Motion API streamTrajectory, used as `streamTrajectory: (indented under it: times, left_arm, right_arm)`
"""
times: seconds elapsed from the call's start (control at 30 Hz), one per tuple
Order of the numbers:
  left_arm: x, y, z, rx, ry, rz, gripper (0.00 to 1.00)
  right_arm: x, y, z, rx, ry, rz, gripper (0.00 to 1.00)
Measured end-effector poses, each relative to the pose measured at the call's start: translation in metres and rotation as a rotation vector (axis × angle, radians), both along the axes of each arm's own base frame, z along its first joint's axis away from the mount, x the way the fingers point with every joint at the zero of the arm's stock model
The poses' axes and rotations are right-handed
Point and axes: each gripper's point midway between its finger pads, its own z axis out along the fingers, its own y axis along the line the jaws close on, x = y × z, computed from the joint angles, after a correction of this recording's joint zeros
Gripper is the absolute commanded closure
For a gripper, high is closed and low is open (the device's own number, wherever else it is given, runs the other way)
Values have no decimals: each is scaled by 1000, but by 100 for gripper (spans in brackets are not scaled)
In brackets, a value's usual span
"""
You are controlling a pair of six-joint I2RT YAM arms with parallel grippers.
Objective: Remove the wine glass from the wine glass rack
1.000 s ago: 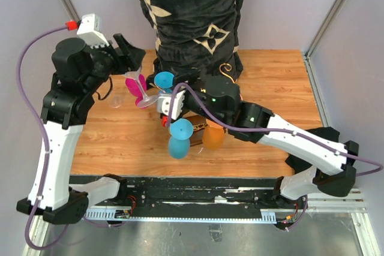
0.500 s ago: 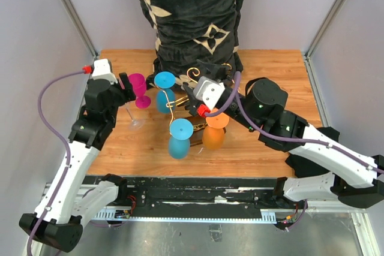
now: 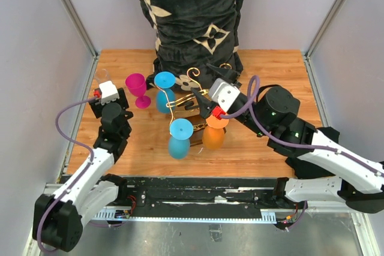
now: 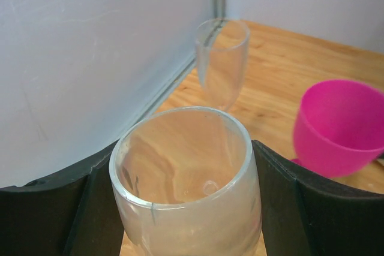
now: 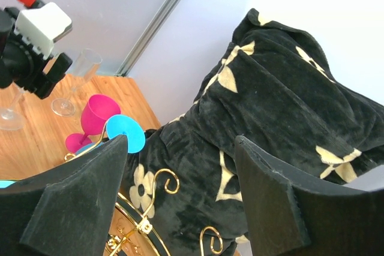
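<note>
Clasping the wine glass [image 4: 186,190], the left fingers [image 4: 48,220].

The left arm [image 3: 90,169] and right arm [image 3: 336,157] wear white shells over black joints. A purple cable [image 3: 59,121] leaves each white wrist camera box [image 3: 108,92] at a red plug [image 3: 96,93].

The wooden table [image 3: 276,76] is carrying the wine glass rack [image 3: 191,77] at centre and a black cloth bundle [image 3: 195,16] at top. A pink glass [image 3: 138,90] and clear glass [image 3: 103,76] are standing upper left.
</note>
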Motion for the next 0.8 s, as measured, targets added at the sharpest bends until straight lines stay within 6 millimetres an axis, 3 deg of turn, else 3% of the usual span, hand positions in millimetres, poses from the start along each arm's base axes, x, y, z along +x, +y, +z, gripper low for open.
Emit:
streamTrajectory:
  times: [0.13,0.33,0.43,0.7,0.8]
  left_arm:
    - [1,12,-23,52,-6,87,46]
    - [11,23,-29,64,-67,191,47]
    - [18,32,-41,74,-72,254,47]
    - [25,42,-83,197,25,344,49]
    - [25,43,-88,216,43,358,47]
  right_arm:
    - [-2,-16,1,18,-1,-25,28]
    - [-4,-36,5,47,-6,-60,27]
    - [-3,-43,2,51,-4,-79,27]
    - [-5,-64,1,73,-6,-114,28]
    - [-5,-70,4,85,-8,-123,28]
